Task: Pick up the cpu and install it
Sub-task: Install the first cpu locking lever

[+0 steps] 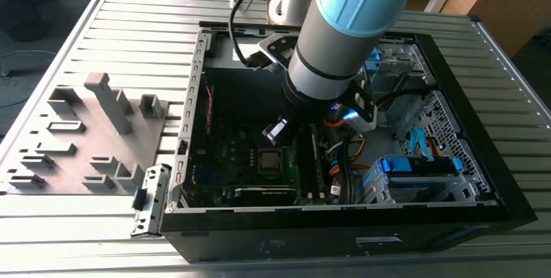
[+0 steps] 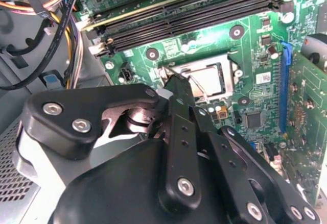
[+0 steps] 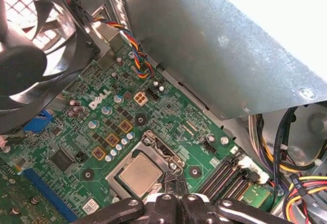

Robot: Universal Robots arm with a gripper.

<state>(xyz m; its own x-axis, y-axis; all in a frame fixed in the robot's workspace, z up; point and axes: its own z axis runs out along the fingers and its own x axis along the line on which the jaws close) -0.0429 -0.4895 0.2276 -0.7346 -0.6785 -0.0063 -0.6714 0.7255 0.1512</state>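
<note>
The cpu lay seated in its socket on the green motherboard inside the open computer case; the tool hovered above, fingers closed, empty.

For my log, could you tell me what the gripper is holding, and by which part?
Nothing: the cpu lies in its socket on the motherboard, with the gripper just above it.
</note>
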